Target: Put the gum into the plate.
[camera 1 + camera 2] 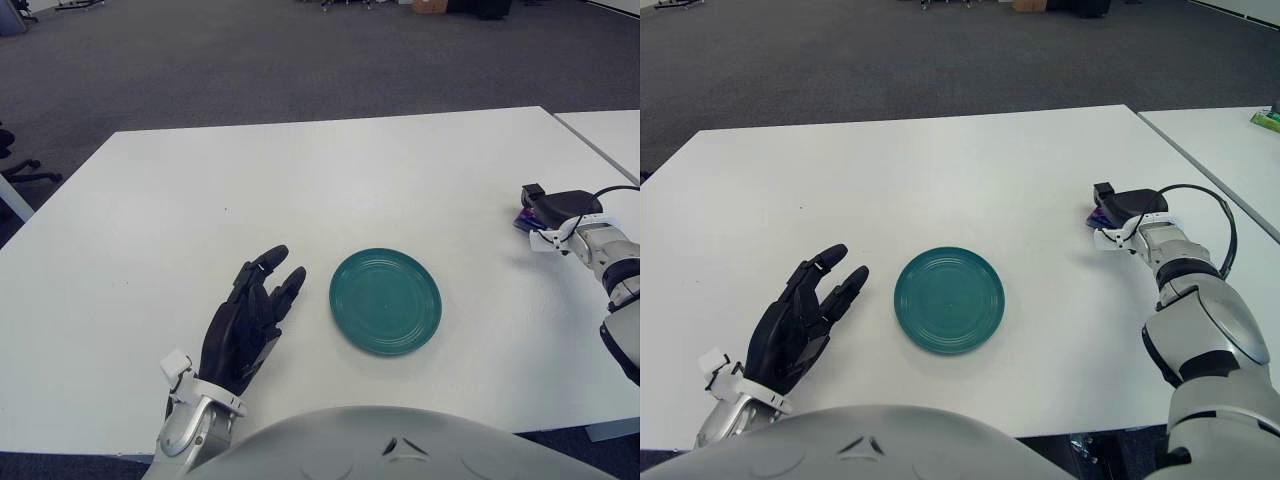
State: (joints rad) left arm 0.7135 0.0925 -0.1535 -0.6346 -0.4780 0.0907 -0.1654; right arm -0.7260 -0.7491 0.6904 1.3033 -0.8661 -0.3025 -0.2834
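Note:
A teal plate [386, 300] lies empty on the white table [300, 170], near its front edge. The gum [522, 221] is a small purple pack at the table's far right, mostly covered. My right hand [556, 205] is down over it, touching it from the right; only the pack's left end shows, and whether the hand grips the pack is hidden. My left hand [250, 315] shows just left of the plate, palm facing the plate, with black fingers spread and nothing in them.
A second white table [610, 130] stands off to the right across a narrow gap, with a small green item [1265, 120] on it. A black cable [1200, 195] loops from my right wrist. Grey carpet lies beyond the table.

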